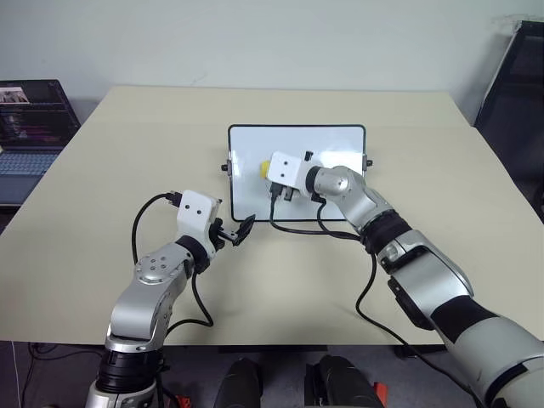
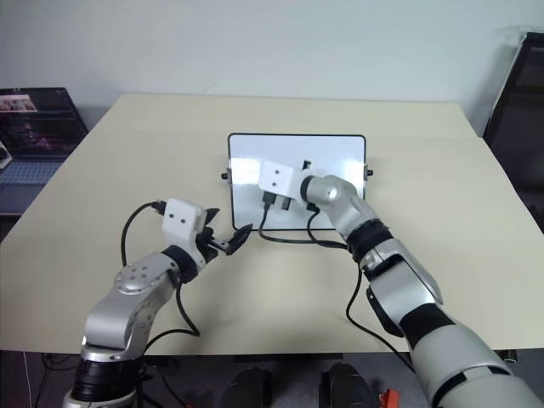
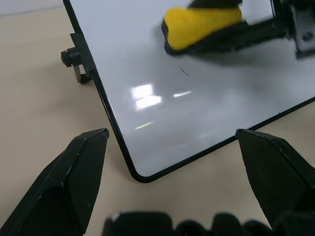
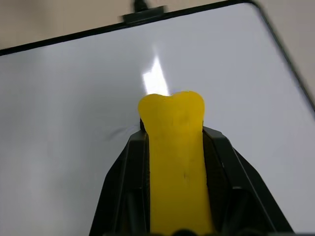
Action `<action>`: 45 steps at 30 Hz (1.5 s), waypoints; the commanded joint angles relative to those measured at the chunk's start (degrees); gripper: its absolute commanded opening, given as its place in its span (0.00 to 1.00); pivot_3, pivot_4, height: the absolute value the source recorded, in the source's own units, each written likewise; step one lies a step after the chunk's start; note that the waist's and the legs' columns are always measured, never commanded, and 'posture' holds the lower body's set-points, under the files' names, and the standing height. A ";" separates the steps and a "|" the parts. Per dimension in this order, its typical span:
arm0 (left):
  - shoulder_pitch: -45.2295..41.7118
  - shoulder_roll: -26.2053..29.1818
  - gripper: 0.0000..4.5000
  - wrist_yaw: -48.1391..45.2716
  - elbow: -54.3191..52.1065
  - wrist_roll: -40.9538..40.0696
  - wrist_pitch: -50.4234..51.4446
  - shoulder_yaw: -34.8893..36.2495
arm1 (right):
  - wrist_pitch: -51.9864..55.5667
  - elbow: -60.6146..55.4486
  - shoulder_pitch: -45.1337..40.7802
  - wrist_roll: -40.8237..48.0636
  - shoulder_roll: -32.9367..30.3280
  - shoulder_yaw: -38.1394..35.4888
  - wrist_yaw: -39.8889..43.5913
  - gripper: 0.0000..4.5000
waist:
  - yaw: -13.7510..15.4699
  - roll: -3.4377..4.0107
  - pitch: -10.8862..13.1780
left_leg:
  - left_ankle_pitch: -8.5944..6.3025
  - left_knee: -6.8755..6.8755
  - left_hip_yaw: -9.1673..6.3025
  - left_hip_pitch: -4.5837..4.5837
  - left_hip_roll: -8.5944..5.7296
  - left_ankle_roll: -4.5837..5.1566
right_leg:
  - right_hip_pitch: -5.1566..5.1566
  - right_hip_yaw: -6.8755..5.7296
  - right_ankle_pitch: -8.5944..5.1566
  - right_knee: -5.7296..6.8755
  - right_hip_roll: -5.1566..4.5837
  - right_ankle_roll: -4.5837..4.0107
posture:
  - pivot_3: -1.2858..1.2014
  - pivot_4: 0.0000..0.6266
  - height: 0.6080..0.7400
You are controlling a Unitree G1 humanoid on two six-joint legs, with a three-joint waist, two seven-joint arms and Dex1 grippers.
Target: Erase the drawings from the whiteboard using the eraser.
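The whiteboard [image 1: 327, 144] lies at the table's middle, glossy white with a thin black frame and side knobs. My right gripper [image 1: 267, 169] reaches over its left half, shut on the yellow eraser [image 4: 174, 162], whose tip rests on or just over the white surface. A faint thin dark stroke of the drawings [image 3: 183, 71] sits close beside the eraser's tip, and it also shows as a stroke [image 4: 119, 132] in the right wrist view. A small dark part of my right hand shows beyond the right wrist. My left gripper [image 3: 172, 132] stands open at the board's near left corner, holding nothing.
A laptop [image 1: 30, 127] sits off the table's left edge. A dark frame [image 1: 518, 85] stands at the far right. Black cables [image 1: 297, 225] hang from the right wrist across the board's near edge. Bare tabletop [image 1: 127, 153] surrounds the board.
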 commanded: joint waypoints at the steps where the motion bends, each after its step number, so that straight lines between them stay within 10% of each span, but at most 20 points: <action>1: -0.39 -0.02 1.00 -0.10 -1.62 -0.01 -0.24 -0.05 | -0.89 1.60 -2.62 -0.26 -0.91 -2.36 -3.34 0.24 | 0.09 0.00 0.00 | 0.00 0.00 -0.01 0.00 -0.01 0.00 | 0.00 -0.01 0.00 0.00 0.00 0.00 | 0.52 0.24 1.00; 11: -0.01 0.20 1.00 -0.68 -0.51 0.12 -1.31 0.18 | -4.16 -5.56 5.61 -4.24 -3.12 5.58 12.68 0.24 | -0.46 -0.01 -0.01 | -0.01 -0.05 0.05 0.00 0.04 0.00 | 0.03 0.01 -0.01 -0.11 0.00 0.01 | 0.52 0.24 1.00; 23: -0.94 -0.28 1.00 0.04 -2.66 0.07 0.99 -0.25 | -6.02 -1.67 -0.49 -9.33 -2.65 3.27 -8.05 0.24 | -0.57 -0.01 -0.01 | 0.04 -0.01 -0.04 0.10 0.00 -0.03 | 0.14 -0.03 0.01 -0.02 0.00 0.00 | 0.52 0.24 1.00; 34: -1.15 -0.06 1.00 -0.17 -2.73 -0.21 1.64 0.04 | -5.40 -8.94 6.86 -7.57 -3.75 6.86 13.33 0.24 | -0.76 -0.01 -0.01 | 0.02 -0.06 -0.01 0.01 0.03 -0.03 | 0.07 -0.02 0.00 -0.13 0.00 0.00 | 0.52 0.24 1.00; 45: -1.36 -0.48 1.00 -0.30 -2.33 0.01 1.17 -0.74 | -5.46 -19.24 9.41 -4.52 -7.46 -1.53 4.16 0.24 | -0.25 0.00 0.00 | 0.02 -0.04 -0.08 -0.09 0.00 -0.03 | 0.03 -0.07 0.00 -0.15 -0.01 0.00 | 0.52 0.24 1.00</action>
